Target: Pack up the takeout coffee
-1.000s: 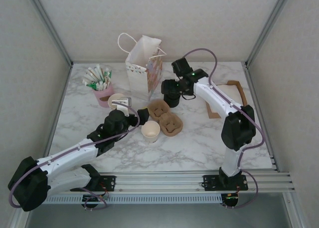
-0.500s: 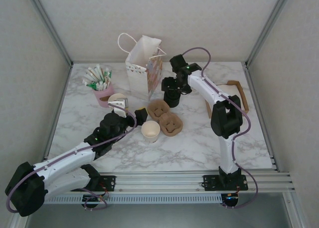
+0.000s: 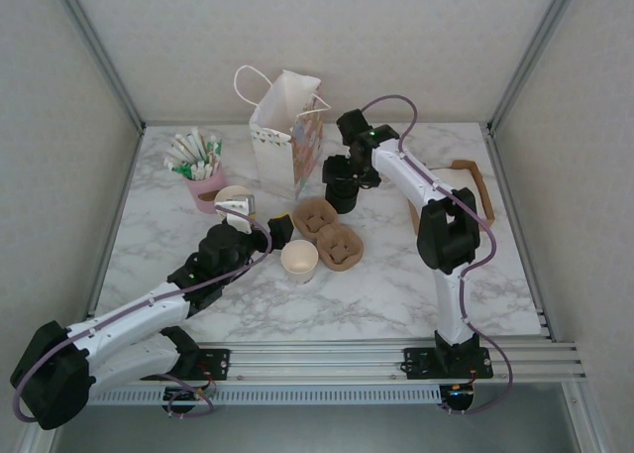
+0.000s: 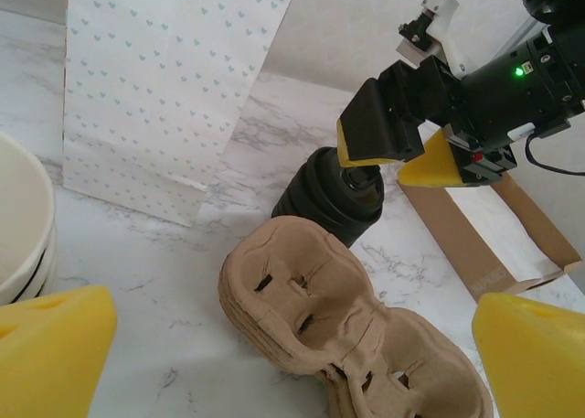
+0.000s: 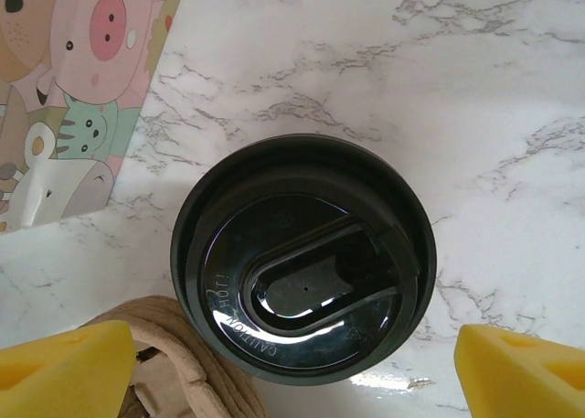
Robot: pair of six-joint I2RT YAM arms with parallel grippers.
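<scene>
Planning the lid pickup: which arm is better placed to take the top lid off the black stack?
Right. The right gripper hangs open directly over the black lid stack, a finger on each side. The left gripper sits farther off, the cardboard cup carriers in between.

Bare marble (image 5: 512,116) right of black lid stack (image 5: 302,253); paper bag (image 5: 73,98), cup carriers (image 4: 302,313) close left.
</scene>
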